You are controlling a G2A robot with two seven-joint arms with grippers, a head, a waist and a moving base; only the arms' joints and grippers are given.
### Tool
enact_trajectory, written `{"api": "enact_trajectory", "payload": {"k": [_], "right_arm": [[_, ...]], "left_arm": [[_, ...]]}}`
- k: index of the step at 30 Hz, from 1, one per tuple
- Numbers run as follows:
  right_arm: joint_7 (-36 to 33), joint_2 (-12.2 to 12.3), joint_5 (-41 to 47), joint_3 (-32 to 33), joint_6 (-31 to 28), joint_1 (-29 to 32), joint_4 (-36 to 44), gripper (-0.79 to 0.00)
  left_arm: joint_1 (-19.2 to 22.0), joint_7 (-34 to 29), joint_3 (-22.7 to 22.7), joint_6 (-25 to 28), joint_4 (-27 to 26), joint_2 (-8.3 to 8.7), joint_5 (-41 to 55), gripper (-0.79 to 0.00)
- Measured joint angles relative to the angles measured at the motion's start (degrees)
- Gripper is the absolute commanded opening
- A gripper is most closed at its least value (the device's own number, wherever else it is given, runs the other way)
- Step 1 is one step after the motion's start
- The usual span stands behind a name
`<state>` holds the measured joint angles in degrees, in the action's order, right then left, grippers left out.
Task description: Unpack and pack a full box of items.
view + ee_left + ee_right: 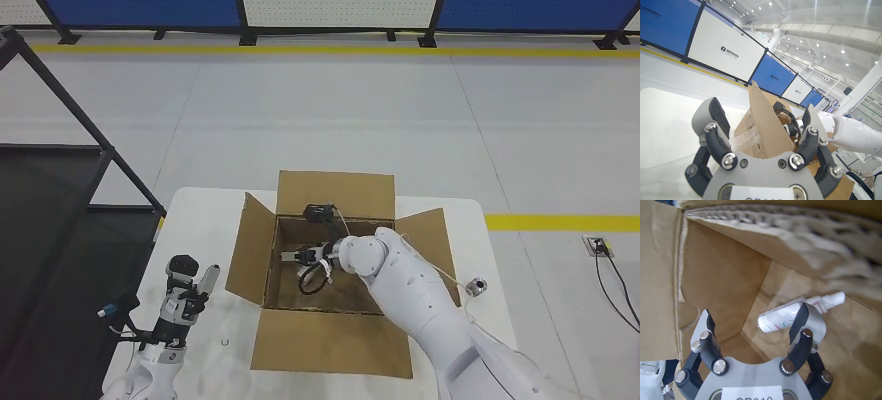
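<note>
Box (330,345) of brown cardboard sat open at the middle of the white table (200,215), all four flaps folded out. On its floor lay a white spray bottle (779,317), on its side, with its nozzle end close to the foot of one wall.

Right gripper (755,307) was down inside the box, the arm coming in from about 4 o'clock. Its fingers were spread wide with nothing between them, and the bottle lay just beyond one fingertip.

Left gripper (762,102) hung over the table at about 8 o'clock from the box. It too was wide open and empty, and it pointed toward the nearest flap.

The bottle looked light and fairly stiff, a smooth round plastic body likely to slip or roll away under a glancing touch. It may have been sleeved in clear wrap, which would make it slicker, though the view was too soft to be sure. The best hold was probably across the middle of the body, fingers square to its length. The thin nozzle end would give poor purchase. The wall nearby left little room, so a straight descent seemed wiser than a sideways sweep.
</note>
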<state>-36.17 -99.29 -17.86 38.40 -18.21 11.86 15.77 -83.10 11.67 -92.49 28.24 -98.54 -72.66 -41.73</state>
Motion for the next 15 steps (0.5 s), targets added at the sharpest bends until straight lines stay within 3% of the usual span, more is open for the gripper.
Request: {"api": "enact_trajectory", "payload": {"k": [5, 15], "right_arm": [[-1.4, -0.1, 0.2, 0.4, -1.7, 1.0, 1.5, 0.0], [-7.7, 0.1, -1.3, 0.7, 1.0, -0.4, -1.4, 0.0]], "left_arm": [[0.0, 0.0, 0.0, 0.0, 0.0, 0.0, 0.0, 0.0], [0.0, 0.0, 0.0, 0.0, 0.0, 0.0, 0.0, 0.0]]}}
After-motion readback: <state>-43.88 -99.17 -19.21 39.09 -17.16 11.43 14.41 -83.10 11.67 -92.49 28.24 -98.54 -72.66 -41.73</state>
